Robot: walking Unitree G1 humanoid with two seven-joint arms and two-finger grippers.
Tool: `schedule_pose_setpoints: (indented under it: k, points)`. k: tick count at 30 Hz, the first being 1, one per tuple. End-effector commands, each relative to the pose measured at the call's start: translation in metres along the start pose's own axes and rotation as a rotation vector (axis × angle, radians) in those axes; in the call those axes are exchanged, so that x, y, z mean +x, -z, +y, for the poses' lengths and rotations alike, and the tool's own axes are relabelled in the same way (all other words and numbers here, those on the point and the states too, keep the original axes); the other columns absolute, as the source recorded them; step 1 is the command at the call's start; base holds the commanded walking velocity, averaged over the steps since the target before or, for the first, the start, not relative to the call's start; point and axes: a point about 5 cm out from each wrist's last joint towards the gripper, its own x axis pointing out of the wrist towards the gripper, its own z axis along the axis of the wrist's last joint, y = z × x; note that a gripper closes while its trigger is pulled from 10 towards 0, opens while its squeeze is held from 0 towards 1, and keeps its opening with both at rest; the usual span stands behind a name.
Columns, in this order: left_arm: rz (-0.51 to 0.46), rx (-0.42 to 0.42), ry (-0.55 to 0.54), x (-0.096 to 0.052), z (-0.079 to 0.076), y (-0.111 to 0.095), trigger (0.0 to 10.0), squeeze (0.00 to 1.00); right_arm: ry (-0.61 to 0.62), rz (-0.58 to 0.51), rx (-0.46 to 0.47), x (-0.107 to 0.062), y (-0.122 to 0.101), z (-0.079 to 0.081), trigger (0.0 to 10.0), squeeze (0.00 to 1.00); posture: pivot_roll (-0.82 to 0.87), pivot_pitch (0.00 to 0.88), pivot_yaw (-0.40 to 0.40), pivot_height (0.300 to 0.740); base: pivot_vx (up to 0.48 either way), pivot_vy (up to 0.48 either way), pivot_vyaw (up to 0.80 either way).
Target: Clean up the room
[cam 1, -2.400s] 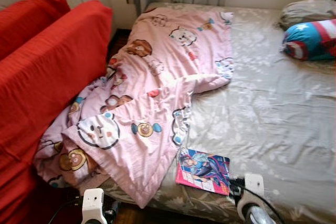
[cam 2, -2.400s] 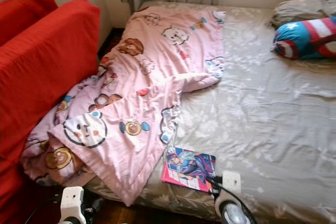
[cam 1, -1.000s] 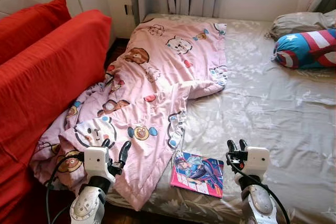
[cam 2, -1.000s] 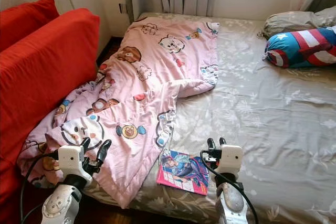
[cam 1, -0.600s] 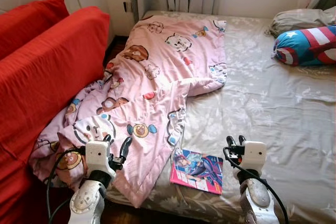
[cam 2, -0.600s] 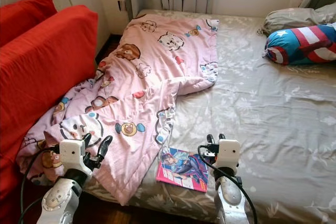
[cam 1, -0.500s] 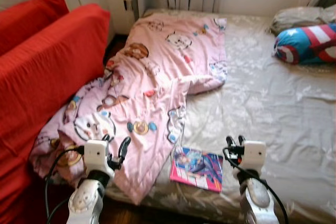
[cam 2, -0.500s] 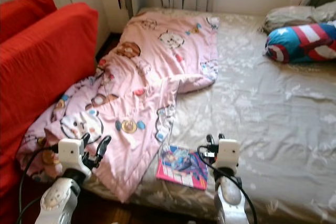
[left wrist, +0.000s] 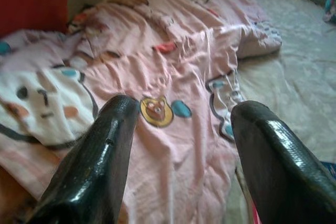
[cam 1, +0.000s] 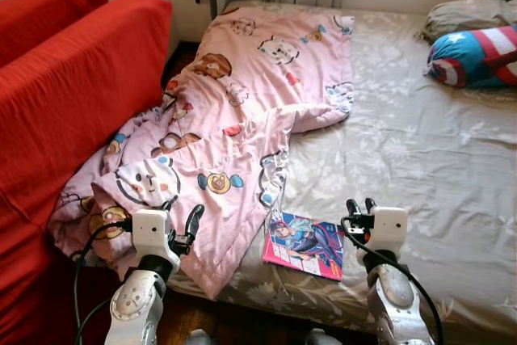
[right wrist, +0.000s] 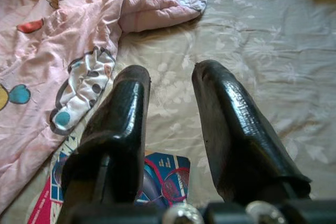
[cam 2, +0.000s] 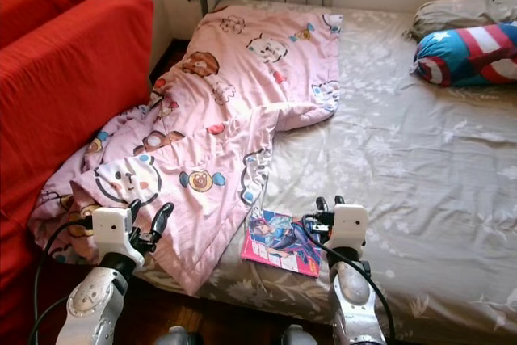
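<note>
A pink blanket (cam 1: 242,111) spills off the bed's (cam 1: 420,167) left edge against a red sofa (cam 1: 73,94). A magazine (cam 1: 305,245) lies at the near edge, between the wide-open left hand (cam 1: 182,217) and narrowly parted right hand (cam 1: 360,204).

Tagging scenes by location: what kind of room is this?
Most likely a bedroom. A bed with a beige sheet has a rumpled pink cartoon blanket spread over it and pillows at the far end. A magazine lies near the edge, and a red sofa stands alongside.
</note>
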Motion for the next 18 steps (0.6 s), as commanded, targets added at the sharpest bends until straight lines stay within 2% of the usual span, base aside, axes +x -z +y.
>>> schedule_pose_setpoints:
  k: [1, 18]
  points:
    - [0.015, -0.008, -0.001, -0.0025, -0.0014, 0.0026, 10.0, 0.0, 0.024, 0.003, 0.022, -0.0033, 0.0026, -0.002, 10.0, 0.0, -0.03, 0.167, -0.008, 0.646, 0.0, 0.0, 0.0]
    - [0.034, -0.007, 0.0, -0.0037, -0.001, 0.0041, 10.0, 0.0, 0.029, 0.022, 0.036, 0.0001, 0.0046, -0.0002, 10.0, 0.0, -0.02, 0.145, 0.005, 0.646, 0.0, 0.0, 0.0]
